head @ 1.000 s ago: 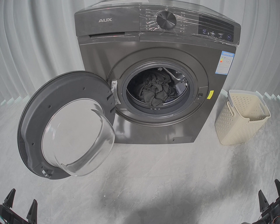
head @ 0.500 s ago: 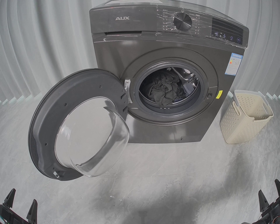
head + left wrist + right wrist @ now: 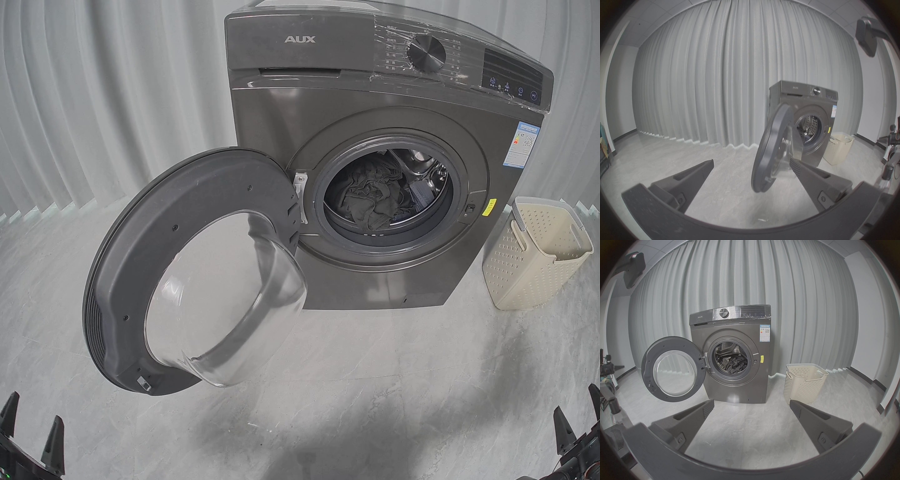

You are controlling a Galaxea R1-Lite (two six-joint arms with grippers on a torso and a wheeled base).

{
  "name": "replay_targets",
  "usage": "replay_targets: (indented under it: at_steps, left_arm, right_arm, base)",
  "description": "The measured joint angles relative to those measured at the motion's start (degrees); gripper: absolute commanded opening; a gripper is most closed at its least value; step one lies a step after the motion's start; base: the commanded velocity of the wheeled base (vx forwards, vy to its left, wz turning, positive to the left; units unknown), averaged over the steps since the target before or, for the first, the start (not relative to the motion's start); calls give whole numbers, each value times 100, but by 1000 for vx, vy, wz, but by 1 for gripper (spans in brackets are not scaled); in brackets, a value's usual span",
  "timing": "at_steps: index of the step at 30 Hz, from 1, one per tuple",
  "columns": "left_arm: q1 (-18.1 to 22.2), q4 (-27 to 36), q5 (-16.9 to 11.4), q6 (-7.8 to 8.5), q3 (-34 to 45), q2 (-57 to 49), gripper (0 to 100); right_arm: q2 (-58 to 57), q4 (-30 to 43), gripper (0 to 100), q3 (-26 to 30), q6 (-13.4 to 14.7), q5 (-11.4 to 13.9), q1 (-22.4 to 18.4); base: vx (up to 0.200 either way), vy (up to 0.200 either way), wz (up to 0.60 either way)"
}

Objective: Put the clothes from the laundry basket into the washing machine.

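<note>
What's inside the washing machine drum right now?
A heap of dark clothes lies in the drum, with bare metal wall showing above and beside it. Anything under or behind the heap is covered.

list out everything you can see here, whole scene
washing machine: one, dark grey, front-loading, standing on the floor against the curtain
door: one, dark grey ring with a clear glass bowl, hinged on the robot's left of the drum opening, wide open
clothes: one bundle, dark, inside the drum
dial: one, dark grey, on the machine's top panel
laundry basket: one, cream, perforated, on the floor to the robot's right of the machine, apart from it
curtain: one, pale grey, pleated, behind the machine
floor: one, light grey, marbled
left gripper: one, black, low on the robot's left, jaws open, holding nothing
right gripper: one, black, low on the robot's right, jaws open, holding nothing
</note>
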Motion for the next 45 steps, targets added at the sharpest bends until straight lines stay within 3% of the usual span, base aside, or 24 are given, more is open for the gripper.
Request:
replay_targets:
  at_steps: [3, 9, 19, 27, 36, 45]
  left_arm:
    - [-4, 67, -104, -13, -456, 121, 100]
    - [-55, 37, -596, -50, -1101, 987, 100]
    - [-134, -1504, -1148, -50, -1599, 3429, 100]
    - [-368, -1986, -1623, -50, -2120, 4976, 100]
    - [-1124, -2186, -1768, -112, -2371, 5758, 100]
    - [-2345, -2064, -1740, -514, -2358, 5521, 100]
  right_arm:
    - [0, 0, 100, 0, 2, -2, -4]
    - [2, 1, 100, 0, 5, -2, -4]
    - [5, 0, 100, 0, 7, -2, -4]
    - [5, 0, 100, 0, 5, 0, 0]
    - [6, 0, 100, 0, 5, -2, -2]
    - [9, 1, 100, 0, 2, -2, 0]
  base:
    - [0, 0, 0]
    - [0, 0, 0]
    - [0, 0, 0]
    - [0, 0, 0]
    - [0, 0, 0]
    - [0, 0, 0]
